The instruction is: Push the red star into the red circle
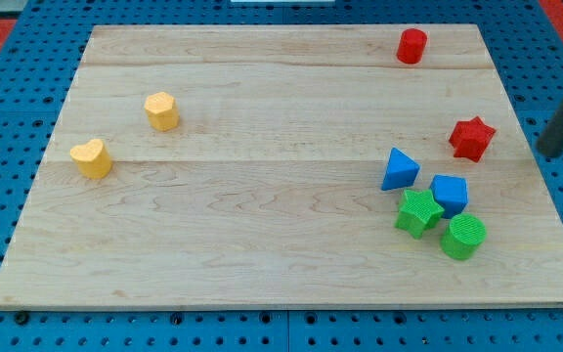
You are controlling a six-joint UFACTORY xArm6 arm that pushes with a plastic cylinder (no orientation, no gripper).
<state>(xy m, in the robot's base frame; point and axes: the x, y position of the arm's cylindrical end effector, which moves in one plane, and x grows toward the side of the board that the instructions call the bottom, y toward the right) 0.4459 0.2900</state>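
The red star (471, 138) lies on the wooden board (262, 196) at the view's right. The red circle (411, 46), a short cylinder, stands near the view's top right, up and to the left of the star. My tip (549, 154) is the lower end of a dark rod that enters from the view's right edge. It sits to the right of the red star, apart from it, near the board's right edge.
A blue triangle (399, 169), a blue cube-like block (450, 194), a green star (418, 212) and a green cylinder (463, 237) cluster just below the red star. A yellow hexagon-like block (162, 110) and a yellow heart (92, 158) lie at the view's left.
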